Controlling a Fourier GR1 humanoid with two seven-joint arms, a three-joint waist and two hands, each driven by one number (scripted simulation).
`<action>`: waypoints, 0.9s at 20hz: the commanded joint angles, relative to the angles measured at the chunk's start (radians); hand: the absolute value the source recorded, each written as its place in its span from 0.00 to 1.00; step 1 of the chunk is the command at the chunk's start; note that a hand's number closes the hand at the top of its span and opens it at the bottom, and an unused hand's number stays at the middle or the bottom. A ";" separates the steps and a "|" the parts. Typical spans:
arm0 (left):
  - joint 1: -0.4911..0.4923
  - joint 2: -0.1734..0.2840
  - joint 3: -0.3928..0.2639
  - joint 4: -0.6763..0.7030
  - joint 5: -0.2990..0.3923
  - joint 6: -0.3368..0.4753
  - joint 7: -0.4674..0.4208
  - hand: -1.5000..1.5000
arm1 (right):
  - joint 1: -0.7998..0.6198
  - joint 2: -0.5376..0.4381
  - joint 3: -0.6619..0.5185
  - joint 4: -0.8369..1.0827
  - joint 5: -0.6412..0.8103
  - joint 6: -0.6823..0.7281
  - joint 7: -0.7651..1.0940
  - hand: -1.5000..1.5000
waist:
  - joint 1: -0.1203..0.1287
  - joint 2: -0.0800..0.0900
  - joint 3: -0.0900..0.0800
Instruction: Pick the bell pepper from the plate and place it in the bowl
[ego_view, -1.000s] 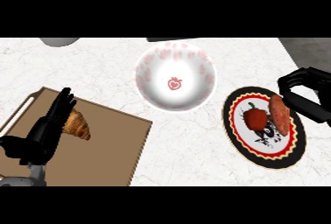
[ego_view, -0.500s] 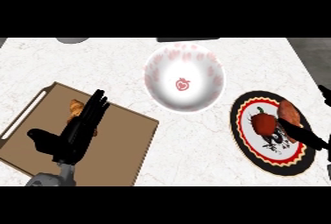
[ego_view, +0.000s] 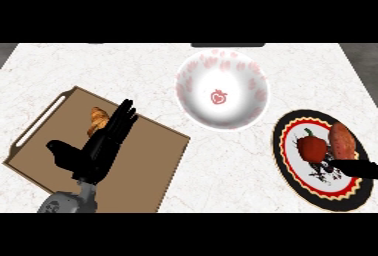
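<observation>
The bench (ego_view: 148, 65) is white marble with faint grey veins. The bowl (ego_view: 255, 92) is white with red blotches and a red strawberry mark inside. The plate (ego_view: 289, 167) has a black rim, red scalloped edging and white centre. The bell pepper (ego_view: 313, 146) is red, green-stemmed. The cutting board (ego_view: 148, 155) is brown.

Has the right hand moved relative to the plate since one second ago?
Yes. The right hand was at the plate's upper right rim; now it shows lower, fingers reaching over the plate just below the bell pepper.
</observation>
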 joint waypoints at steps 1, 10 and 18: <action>-0.013 -0.007 -0.020 0.002 0.003 -0.017 0.018 0.50 | -0.094 -0.011 0.038 -0.082 0.023 0.198 0.329 0.00 | 0.035 0.003 0.002; -0.058 -0.027 -0.005 0.011 -0.001 0.008 0.054 0.50 | -0.239 0.124 0.016 -0.010 -0.042 0.400 0.559 0.00 | 0.037 0.004 0.008; -0.049 -0.025 -0.003 0.009 0.000 -0.023 0.030 0.50 | -0.278 0.201 -0.014 0.148 -0.053 0.478 0.561 0.00 | 0.035 0.006 0.009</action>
